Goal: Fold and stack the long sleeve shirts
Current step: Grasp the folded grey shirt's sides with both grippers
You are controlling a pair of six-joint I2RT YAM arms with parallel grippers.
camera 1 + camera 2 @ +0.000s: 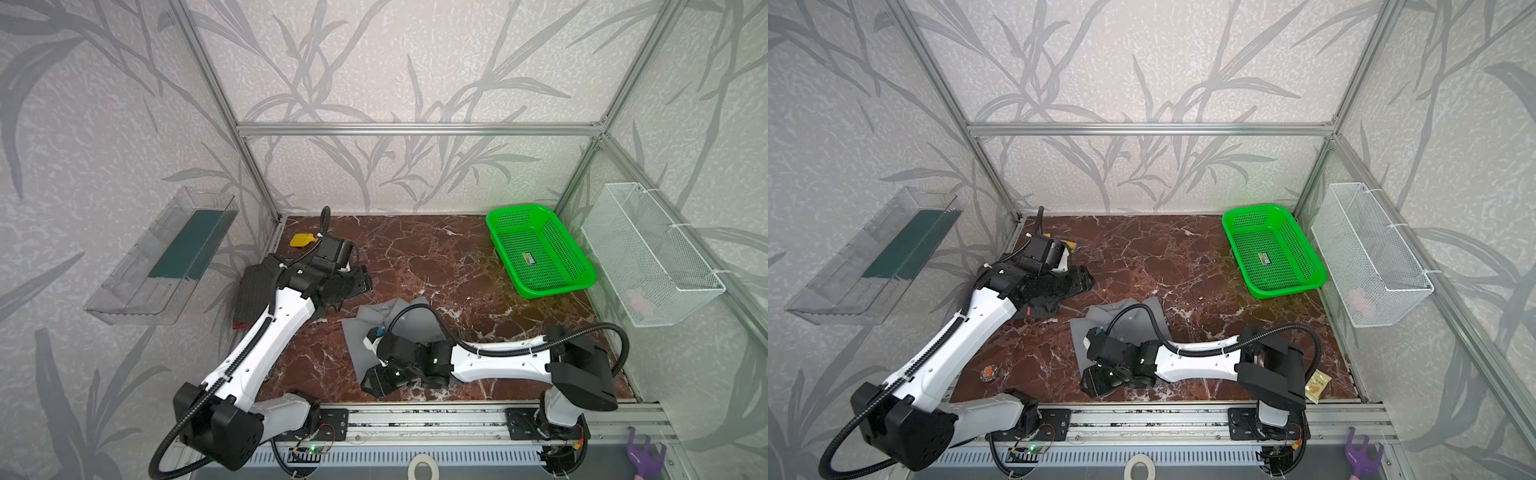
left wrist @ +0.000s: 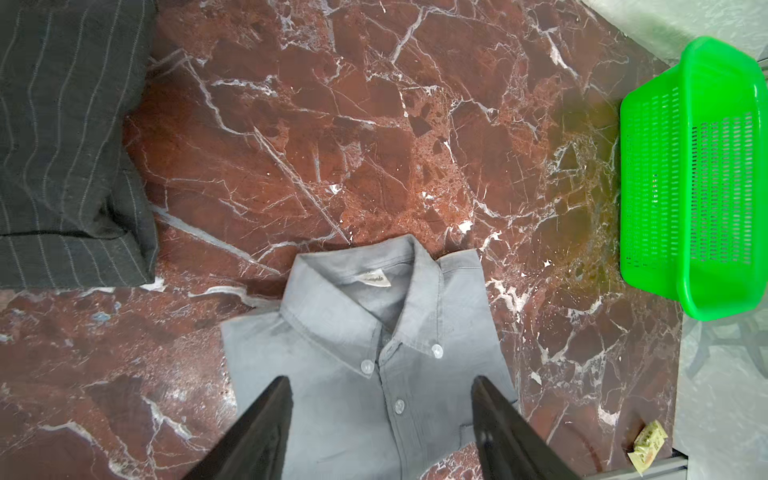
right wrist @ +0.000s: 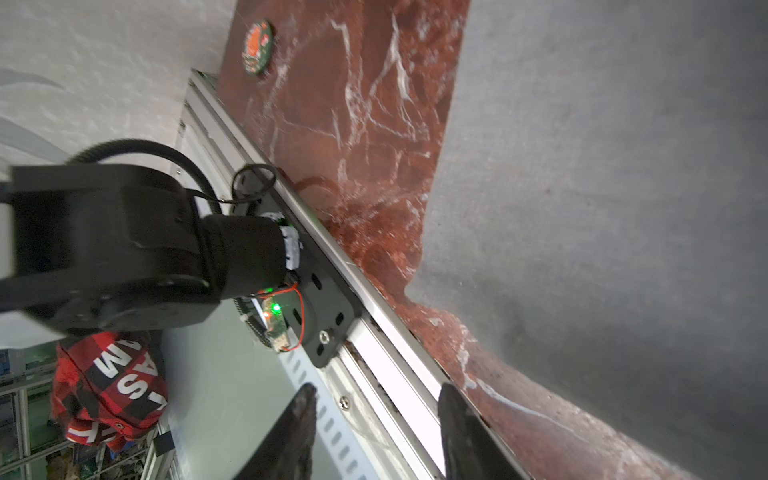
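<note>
Top views: the grey shirt (image 1: 417,326) lies mid-table, partly hidden by the right arm (image 1: 498,357). The pinstriped shirt (image 1: 253,295) lies under the left arm (image 1: 270,332), well apart from the green basket (image 1: 565,249).
Left wrist: the left gripper (image 2: 381,378) is spread and empty.
Right wrist: the right gripper (image 3: 377,386) is spread and empty, with a round badge (image 3: 257,48) on the table.

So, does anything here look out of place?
Yes: a small crumpled yellow sachet and a round orange-green badge lie loose near the front edge of the red marble table; neither is clothing.
</note>
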